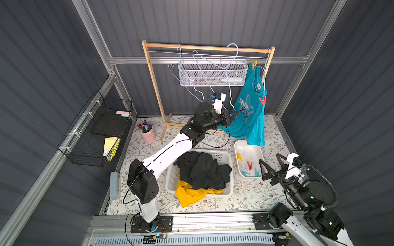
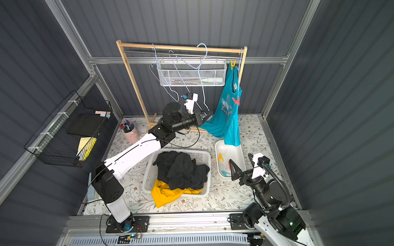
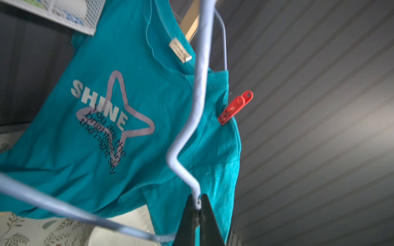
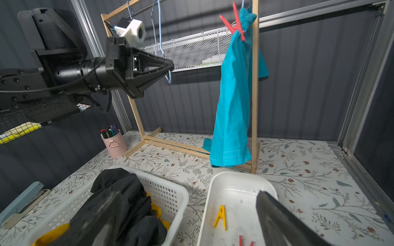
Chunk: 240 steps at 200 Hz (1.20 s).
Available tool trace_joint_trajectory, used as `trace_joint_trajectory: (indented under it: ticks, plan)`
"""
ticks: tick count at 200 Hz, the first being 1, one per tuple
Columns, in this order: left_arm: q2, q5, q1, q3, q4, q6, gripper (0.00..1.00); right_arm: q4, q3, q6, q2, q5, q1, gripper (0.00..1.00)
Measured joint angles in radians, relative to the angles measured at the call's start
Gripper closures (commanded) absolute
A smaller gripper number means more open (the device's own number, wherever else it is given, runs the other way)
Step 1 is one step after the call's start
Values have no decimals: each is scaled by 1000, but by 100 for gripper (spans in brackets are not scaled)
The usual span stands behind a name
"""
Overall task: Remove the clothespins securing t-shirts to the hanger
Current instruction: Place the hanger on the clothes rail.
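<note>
A teal "SHINE" t-shirt (image 1: 249,119) (image 2: 228,123) (image 3: 132,102) (image 4: 233,102) hangs at the right end of the wooden rack. A yellow clothespin (image 1: 254,64) (image 2: 232,63) and a red clothespin (image 1: 262,100) (image 2: 236,100) (image 3: 235,107) (image 4: 234,23) hold it. My left gripper (image 1: 234,112) (image 2: 210,116) (image 3: 197,203) is shut on the corner of a bare light-blue wire hanger (image 3: 198,89) in front of the shirt. The right gripper (image 1: 271,163) (image 2: 242,161) (image 4: 187,193) is open and empty over a white tray (image 1: 236,147) (image 4: 213,191) holding several loose clothespins, including a yellow one (image 4: 220,217).
A white laundry basket (image 1: 226,155) holds a black t-shirt (image 1: 202,170) and a mustard-yellow t-shirt (image 1: 189,193). A mesh basket (image 1: 213,73) hangs on the back wall, and empty hangers hang from the rack (image 1: 153,85). A pink pen cup (image 1: 147,133) stands by its foot; a black wire shelf (image 1: 96,132) lines the left wall.
</note>
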Motion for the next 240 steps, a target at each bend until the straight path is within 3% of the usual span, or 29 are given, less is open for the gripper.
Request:
trace_joint_trajectory:
  ticks: [122,240]
  plan:
    - [144,-22,84,192,3,-73,100,4,17,-4,-1,0,0,1]
    - [228,-8,129,229,-23,-114,92,-17,20,-15,-21,5,0,1]
